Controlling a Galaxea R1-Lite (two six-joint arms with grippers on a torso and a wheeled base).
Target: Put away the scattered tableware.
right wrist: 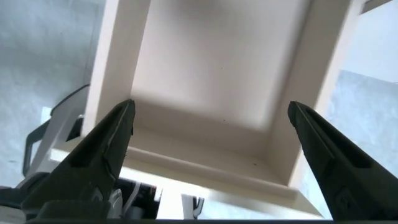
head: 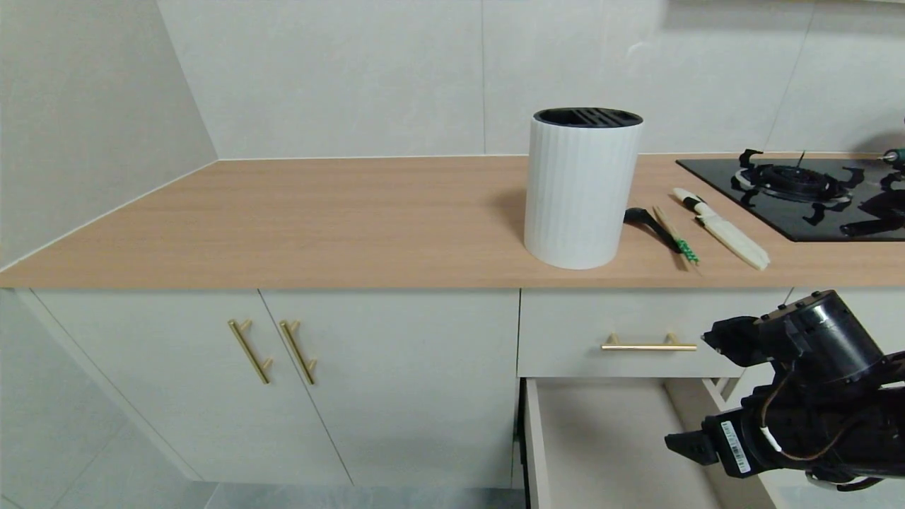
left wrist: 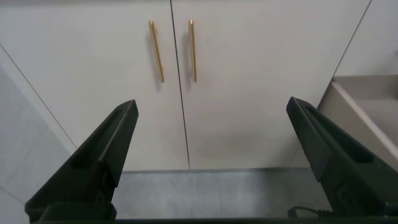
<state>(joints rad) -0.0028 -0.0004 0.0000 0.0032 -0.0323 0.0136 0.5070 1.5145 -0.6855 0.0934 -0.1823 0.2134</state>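
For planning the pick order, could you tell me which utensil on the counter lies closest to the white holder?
The black spoon, its bowl right beside the white holder; the green-tipped chopsticks and the cream knife lie farther toward the hob.

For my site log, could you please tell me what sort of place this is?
Most likely a home kitchen: a wooden countertop bears a gas hob and a white utensil holder, with an open drawer below.
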